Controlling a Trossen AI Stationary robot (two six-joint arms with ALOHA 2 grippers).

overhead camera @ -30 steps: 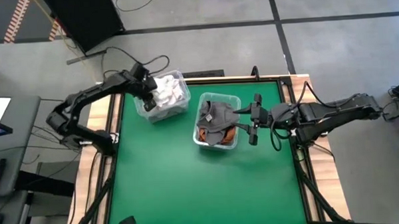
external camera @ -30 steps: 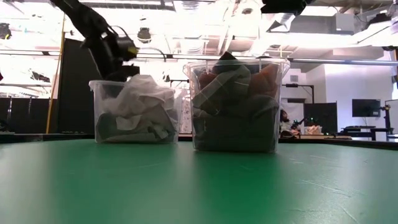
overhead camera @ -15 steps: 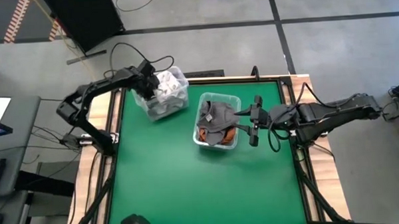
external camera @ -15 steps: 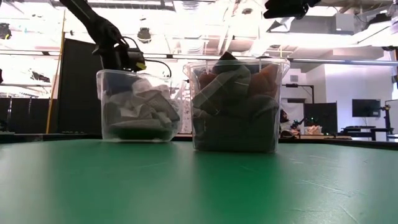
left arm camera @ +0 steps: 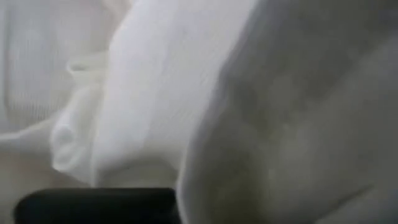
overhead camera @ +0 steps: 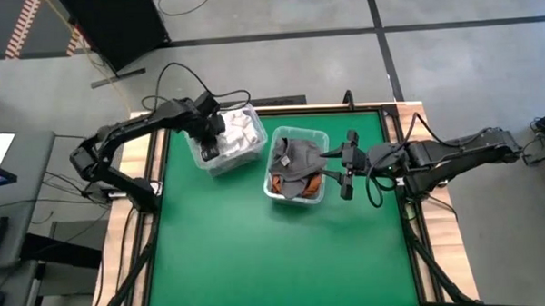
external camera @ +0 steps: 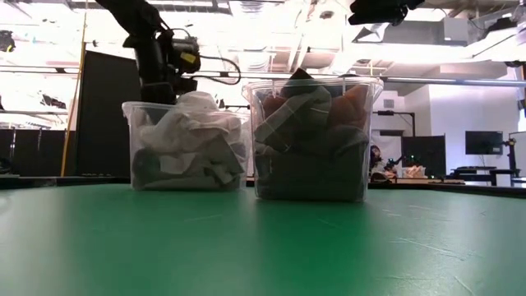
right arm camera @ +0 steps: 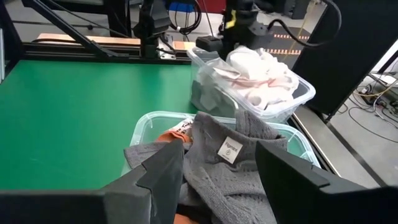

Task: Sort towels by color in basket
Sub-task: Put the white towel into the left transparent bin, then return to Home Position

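The left pincer (overhead camera: 210,135) sits at the rim of the bin of white towels (overhead camera: 228,136); whether its jaws are parted cannot be told. The right pincer (overhead camera: 335,165) hovers with jaws apart beside the bin of grey and orange towels (overhead camera: 294,166) mid-worktop (overhead camera: 258,253). A cloth could snag the left fingers and drag the light bin over.

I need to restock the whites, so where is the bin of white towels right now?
In the high view, the clear bin of white towels sits at the table's far left, under the left gripper, beside the bin of grey towels.
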